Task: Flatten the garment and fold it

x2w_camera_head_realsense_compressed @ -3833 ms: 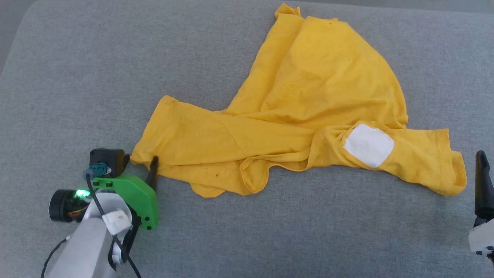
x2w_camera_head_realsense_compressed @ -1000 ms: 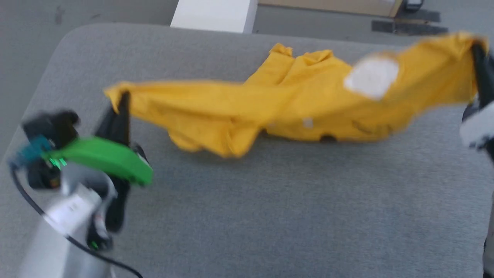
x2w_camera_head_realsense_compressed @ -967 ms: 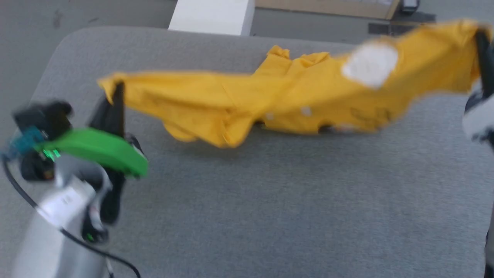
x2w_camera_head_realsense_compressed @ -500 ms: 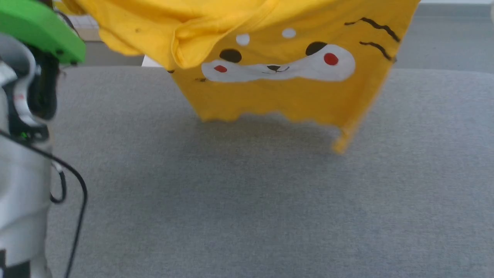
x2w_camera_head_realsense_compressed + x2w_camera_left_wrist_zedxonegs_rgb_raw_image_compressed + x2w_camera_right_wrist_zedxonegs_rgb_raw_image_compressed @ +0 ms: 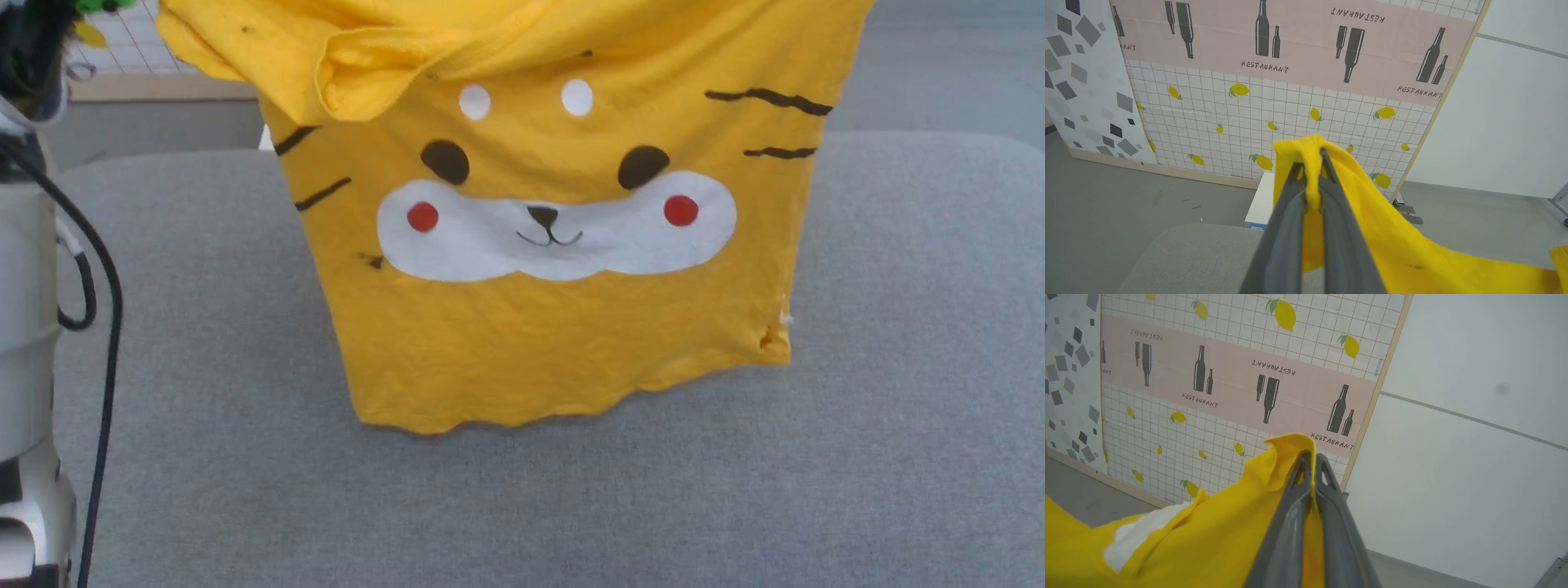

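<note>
Yellow cotton-like cloth: the garment point(image 5: 555, 327), a short-sleeved T-shirt, hangs in the air with its printed front toward the head camera. The print shows a wide white muzzle patch point(image 5: 555, 237) with a black nose and a red dot on each cheek. Above the patch are two dark eyes and two small white dots, and black stripes mark both side edges. A sleeve point(image 5: 367, 73) is folded forward over the upper left of the front. A small hole point(image 5: 771, 338) sits near the lower right corner, and the wavy hem hangs lower on the left than on the right. Whether the hem touches the grey fabric-covered desk point(image 5: 898, 408) below cannot be told.

The left claw point(image 5: 1311, 161) is narrow – its two dark fingers pinch a bunched fold of the shirt's edge, and the cloth falls away to the lower right of the left wrist view. The right claw point(image 5: 1310, 455) is likewise pressed together on a yellow fold, with a white patch point(image 5: 1139, 535) of the shirt showing lower left of it.

At the left edge of the head view stands the pale left arm point(image 5: 24, 286) with a looping black cable point(image 5: 106, 327). Behind the desk – a grid-patterned panel point(image 5: 1290, 102) printed with lemons, bottles and the word RESTAURANT, a white box point(image 5: 1259, 200) on the grey floor, and a plain pale wall point(image 5: 1474, 457).
</note>
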Available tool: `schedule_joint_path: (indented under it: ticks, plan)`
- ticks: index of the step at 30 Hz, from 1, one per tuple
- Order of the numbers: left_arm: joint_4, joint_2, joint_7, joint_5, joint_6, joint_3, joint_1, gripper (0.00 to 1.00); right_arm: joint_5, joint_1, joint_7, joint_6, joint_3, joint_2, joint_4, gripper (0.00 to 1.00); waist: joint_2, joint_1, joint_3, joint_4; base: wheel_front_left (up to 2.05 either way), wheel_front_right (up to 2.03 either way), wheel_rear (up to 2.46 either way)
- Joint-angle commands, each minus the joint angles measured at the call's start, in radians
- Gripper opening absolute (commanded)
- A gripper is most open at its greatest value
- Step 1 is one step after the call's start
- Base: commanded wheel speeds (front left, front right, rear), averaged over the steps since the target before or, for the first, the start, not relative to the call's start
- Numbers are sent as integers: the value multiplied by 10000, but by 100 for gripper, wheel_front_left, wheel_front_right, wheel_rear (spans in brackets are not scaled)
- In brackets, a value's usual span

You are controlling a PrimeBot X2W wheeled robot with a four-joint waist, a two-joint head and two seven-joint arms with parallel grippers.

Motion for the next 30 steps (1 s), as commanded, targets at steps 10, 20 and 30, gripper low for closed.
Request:
schedule_joint_path:
  ticks: [10,20,30]
  plan:
    - [680,-797,-1502,960,1039,93,-3213,0,-1128,-3148,-509,-13,558,31,1366,0,0,1,2872,-305,0,0,0]
    - [2455,-1735,-4489,1175,1154,433,-5705,0,-2248,-6122,-2236,-13,1273,-108,3285,0,0,1,4912,161,0,0,0]
    - [3643,-2164,-6795,789,360,635,-5801,0,-2909,-6915,-3795,-13,1694,-672,4875,0,0,1,5951,549,0,0,0]
